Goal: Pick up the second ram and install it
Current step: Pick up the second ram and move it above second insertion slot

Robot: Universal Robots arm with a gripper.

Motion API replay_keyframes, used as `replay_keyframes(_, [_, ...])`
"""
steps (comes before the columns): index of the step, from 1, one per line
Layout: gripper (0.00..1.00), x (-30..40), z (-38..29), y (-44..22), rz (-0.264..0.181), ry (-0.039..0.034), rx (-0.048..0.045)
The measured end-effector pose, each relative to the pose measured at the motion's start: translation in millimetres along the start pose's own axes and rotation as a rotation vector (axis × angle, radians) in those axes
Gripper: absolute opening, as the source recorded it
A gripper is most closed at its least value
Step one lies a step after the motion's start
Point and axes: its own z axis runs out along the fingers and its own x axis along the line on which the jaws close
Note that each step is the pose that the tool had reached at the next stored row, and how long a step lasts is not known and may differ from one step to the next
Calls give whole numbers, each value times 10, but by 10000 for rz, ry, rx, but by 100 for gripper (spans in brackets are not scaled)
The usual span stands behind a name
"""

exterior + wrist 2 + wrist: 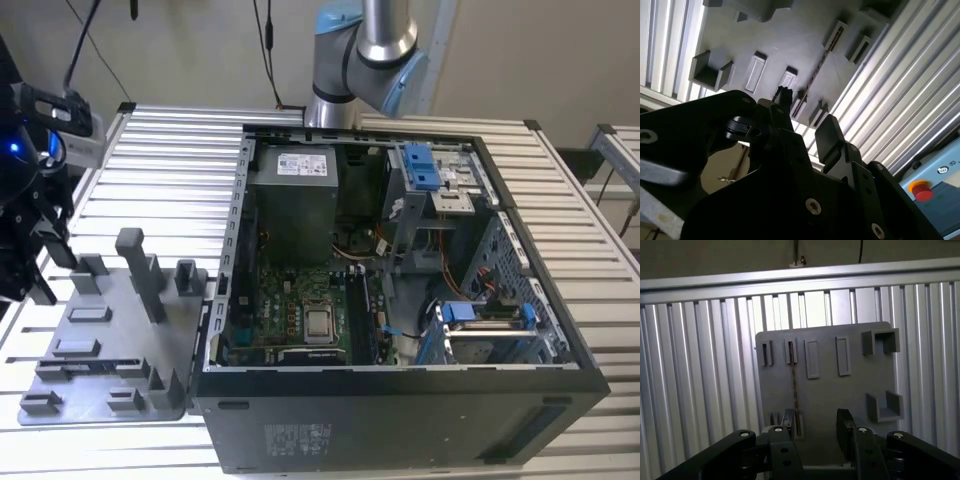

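Observation:
The second ram (793,385) is a thin dark stick standing on edge in a slot of the grey fixture plate (850,390); it also appears as a dark line (812,75) in the second wrist view. My gripper (816,422) hovers above the plate, open, with nothing between its fingers (844,421). The ram's near end runs close past one finger (784,96) without sitting between the two. In the exterior view the black gripper (48,270) hangs at the exterior view's left, over the plate's (100,340) outer edge.
An open computer case (400,400) lies at the middle, with a motherboard (300,320), a power supply (292,205) and blue-tabbed drive bays (422,165) inside. Grey fixture blocks (140,270) rise from the plate. The table (170,150) is ribbed metal. The arm's base (360,50) stands at the back.

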Motion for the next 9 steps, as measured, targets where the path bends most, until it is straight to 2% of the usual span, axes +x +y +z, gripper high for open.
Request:
replay_keyframes(6, [48, 3, 64, -2, -10, 0, 4])
replay_keyframes(9, [48, 5, 101, 6, -29, -20, 52])
